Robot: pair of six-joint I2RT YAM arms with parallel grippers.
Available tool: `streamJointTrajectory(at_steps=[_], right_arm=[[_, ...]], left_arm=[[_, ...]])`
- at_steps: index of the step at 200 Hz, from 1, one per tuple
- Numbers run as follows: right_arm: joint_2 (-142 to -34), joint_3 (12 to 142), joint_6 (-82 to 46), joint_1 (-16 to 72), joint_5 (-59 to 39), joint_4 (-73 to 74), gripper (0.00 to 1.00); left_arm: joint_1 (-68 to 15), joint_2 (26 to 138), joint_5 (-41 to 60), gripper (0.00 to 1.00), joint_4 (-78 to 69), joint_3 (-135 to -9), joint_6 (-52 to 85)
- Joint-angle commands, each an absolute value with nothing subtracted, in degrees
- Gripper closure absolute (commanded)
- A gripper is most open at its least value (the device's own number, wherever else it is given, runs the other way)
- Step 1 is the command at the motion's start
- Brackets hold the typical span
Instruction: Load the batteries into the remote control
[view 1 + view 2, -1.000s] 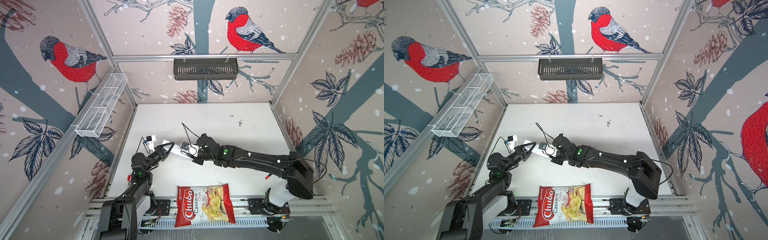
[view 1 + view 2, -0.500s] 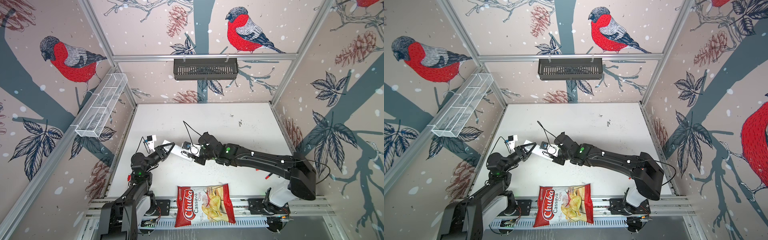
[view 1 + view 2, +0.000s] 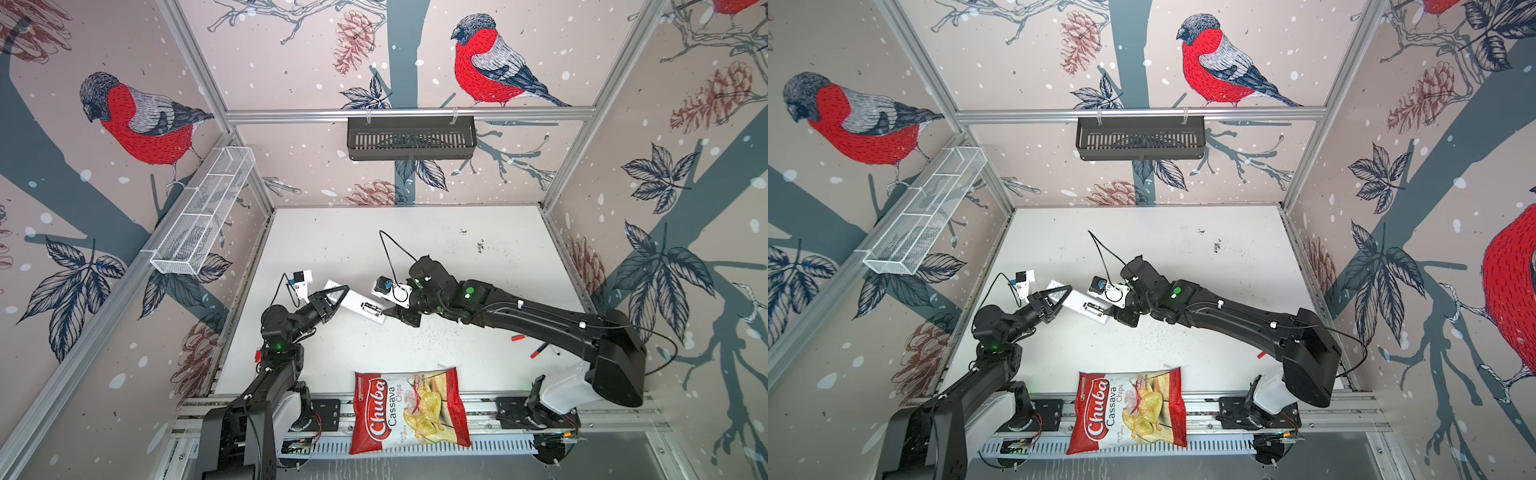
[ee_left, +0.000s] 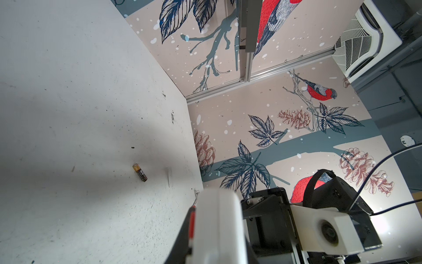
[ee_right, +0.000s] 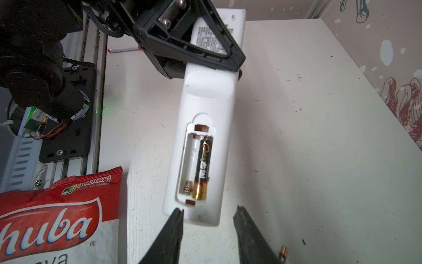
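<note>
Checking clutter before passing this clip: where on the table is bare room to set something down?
Bare: the far table, between the back wall and the right arm, and the strip between that arm and the chips bag. Crowded: the middle, where the left gripper holds the remote control, the right gripper open at its end, a loose battery nearby.
</note>
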State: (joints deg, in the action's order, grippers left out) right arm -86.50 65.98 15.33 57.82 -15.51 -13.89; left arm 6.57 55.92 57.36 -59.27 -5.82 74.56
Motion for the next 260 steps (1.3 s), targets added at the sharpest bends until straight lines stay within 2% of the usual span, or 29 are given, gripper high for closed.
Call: streamJointTrajectory(at_steps=[1, 16, 45, 54, 115, 212, 231, 260], right_arm=[[-86.15, 65.99, 12.76, 56.73, -19.78, -12.65, 0.54], [-86.18, 66.0, 7.88, 54.61, -21.51, -10.18, 0.47], [-86.61, 64.68, -3.2, 47.21, -38.85, -2.89, 0.37], [-86.78, 63.81, -6.11, 46.02, -41.56, -0.48, 0.34], [-94.07, 66.61, -10.39, 44.72, -53.7, -1.94, 0.27], [-99.69, 67.81, -11.32, 46.49, -55.63, 0.19, 0.36], [-100.31, 68.41, -11.49, 46.45, -54.89, 0.23, 0.4], [-101.5, 69.48, -11.48, 46.4, -54.27, -0.5, 0.52]], left_arm=[[6.85, 55.72, 58.01, 1.0, -61.0, -6.29, 73.98], [6.86, 55.63, 58.08, 1.0, -61.17, -6.26, 74.0], [6.9, 55.8, 58.59, 1.0, -62.9, -6.27, 74.83], [6.9, 55.81, 58.79, 1.0, -63.49, -6.24, 75.23], [6.86, 55.85, 59.03, 1.0, -65.25, -6.04, 76.11], [6.88, 55.9, 59.07, 1.0, -65.85, -5.9, 76.44], [6.86, 55.89, 59.06, 1.0, -65.95, -5.98, 76.46], [6.92, 55.72, 59.06, 1.0, -65.86, -5.97, 76.41]])
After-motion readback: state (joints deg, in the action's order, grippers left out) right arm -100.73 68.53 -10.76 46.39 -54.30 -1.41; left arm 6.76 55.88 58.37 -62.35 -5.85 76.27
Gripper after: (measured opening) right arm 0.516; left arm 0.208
